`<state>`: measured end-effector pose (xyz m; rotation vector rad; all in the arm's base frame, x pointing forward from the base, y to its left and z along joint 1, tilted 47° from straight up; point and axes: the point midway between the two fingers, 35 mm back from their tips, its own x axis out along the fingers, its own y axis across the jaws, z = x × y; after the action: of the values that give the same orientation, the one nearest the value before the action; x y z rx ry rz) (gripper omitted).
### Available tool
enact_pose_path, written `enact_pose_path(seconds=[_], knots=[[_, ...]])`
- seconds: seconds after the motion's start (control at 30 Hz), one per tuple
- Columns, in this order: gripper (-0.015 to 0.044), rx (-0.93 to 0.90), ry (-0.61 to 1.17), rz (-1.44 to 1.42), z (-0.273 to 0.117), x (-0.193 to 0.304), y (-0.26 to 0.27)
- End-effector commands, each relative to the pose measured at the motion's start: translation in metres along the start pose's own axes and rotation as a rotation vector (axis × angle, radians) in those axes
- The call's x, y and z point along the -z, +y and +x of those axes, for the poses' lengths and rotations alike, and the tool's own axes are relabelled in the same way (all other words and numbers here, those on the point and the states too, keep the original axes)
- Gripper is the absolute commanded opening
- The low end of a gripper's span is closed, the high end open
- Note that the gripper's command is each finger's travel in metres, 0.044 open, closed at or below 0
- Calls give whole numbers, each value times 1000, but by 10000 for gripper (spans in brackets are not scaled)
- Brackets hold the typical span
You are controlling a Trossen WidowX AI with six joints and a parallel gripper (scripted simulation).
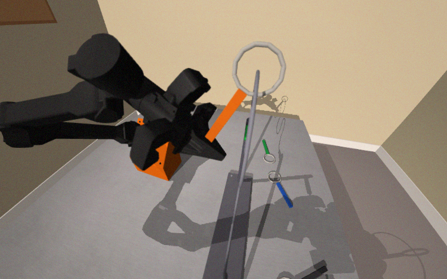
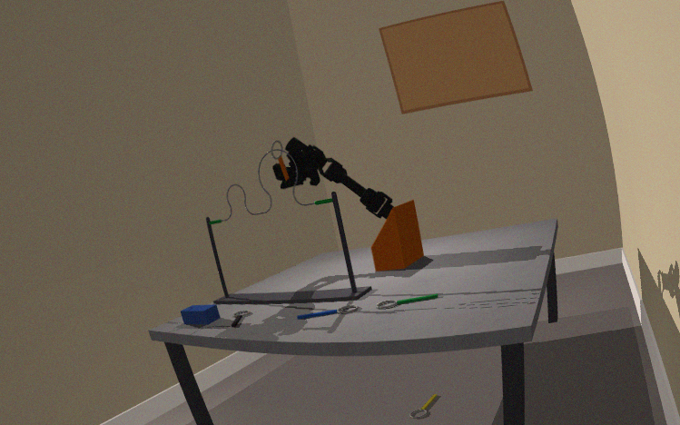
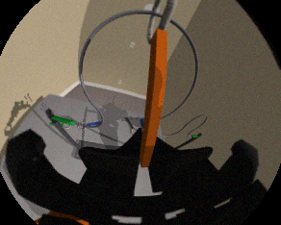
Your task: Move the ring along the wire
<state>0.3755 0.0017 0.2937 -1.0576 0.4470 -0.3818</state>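
The ring [image 1: 283,67] [image 2: 277,141] is around the wire [image 1: 249,135] [image 2: 259,172] [image 3: 197,62] near the top of the tall arch. Its orange handle [image 1: 226,114] [image 2: 283,168] [image 3: 156,87] slants down to my gripper [image 1: 209,138] [image 2: 286,178] [image 3: 142,131], which is shut on its lower end. In the top view the wire crosses in front of the ring's lower rim; I cannot tell the exact gap. One green part [image 2: 324,201] [image 3: 63,120] is by the taller-looking post [image 2: 344,245], the other [image 2: 215,222] [image 3: 194,137] by the far-left post [image 2: 217,259].
A dark base bar [image 1: 228,208] joins the posts. An orange block [image 1: 172,166] [image 2: 399,237] stands at the arm's foot. Loose rings with green [image 1: 265,147] [image 2: 417,299], blue [image 1: 284,195] [image 2: 318,314] and black [image 1: 315,270] [image 2: 237,321] handles and a blue block [image 2: 199,315] lie on the table.
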Motion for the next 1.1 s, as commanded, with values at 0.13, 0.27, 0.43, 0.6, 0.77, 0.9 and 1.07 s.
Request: enact_pose_path(seconds=[0.13, 0.27, 0.43, 0.6, 0.77, 0.9, 1.07], knots=[[-150, 46, -8, -84, 0, 1, -3], [-150, 70, -14, -127, 0, 1, -5], [-150, 99, -21, -182, 0, 0, -7], [-150, 129, -28, -236, 1, 0, -10], [-150, 147, -92, -281, 8, -1, -12], [-150, 166, -125, -324, 12, -2, -14], [-150, 193, -133, -378, 12, -3, -17]])
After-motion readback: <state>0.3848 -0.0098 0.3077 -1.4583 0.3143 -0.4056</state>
